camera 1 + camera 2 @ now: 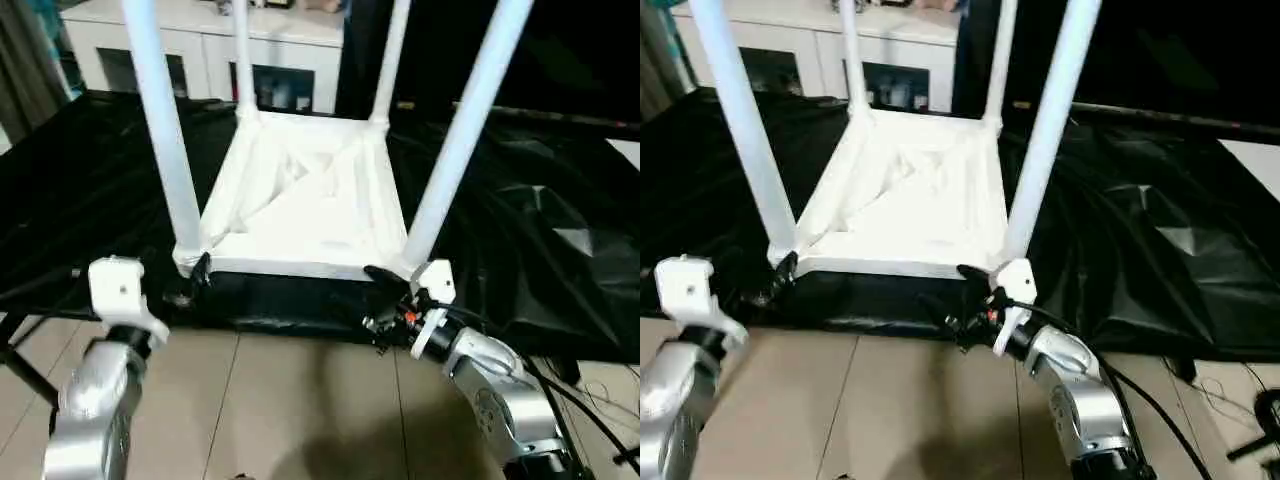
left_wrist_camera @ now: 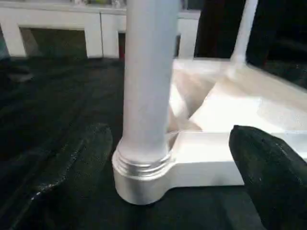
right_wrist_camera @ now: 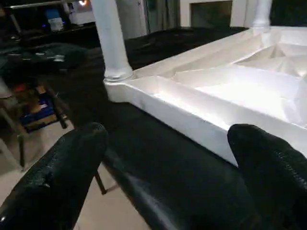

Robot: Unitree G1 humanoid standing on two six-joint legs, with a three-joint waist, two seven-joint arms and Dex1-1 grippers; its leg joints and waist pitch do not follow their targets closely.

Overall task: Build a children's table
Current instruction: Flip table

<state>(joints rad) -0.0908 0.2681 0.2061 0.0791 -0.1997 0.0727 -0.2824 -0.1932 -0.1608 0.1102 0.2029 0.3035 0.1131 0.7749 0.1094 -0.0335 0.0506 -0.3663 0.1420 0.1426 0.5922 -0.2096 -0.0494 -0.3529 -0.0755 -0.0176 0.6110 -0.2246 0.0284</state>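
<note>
Clearances as I see them:
- Tabletop (image 1: 300,215), upside down on the black-draped work table (image 1: 520,240), sits at the table's near edge; little bare cloth there.
- Four legs (image 1: 160,130) stand upright at its corners; the gaps between them are wide enough to pass through.
- Left gripper (image 1: 190,280), fingers spread, just beside the near left leg.
- Right gripper (image 1: 385,290), fingers spread, at the near right corner.
- Open cloth left and right.
- White cabinet (image 1: 200,45) blocks the far side.

White tabletop (image 1: 300,215), ribbed underside up, four white legs (image 1: 165,140), on black-draped work table (image 1: 90,190). White cabinet (image 1: 215,45) behind tabletop. Beige tiled floor (image 1: 290,400) below.
</note>
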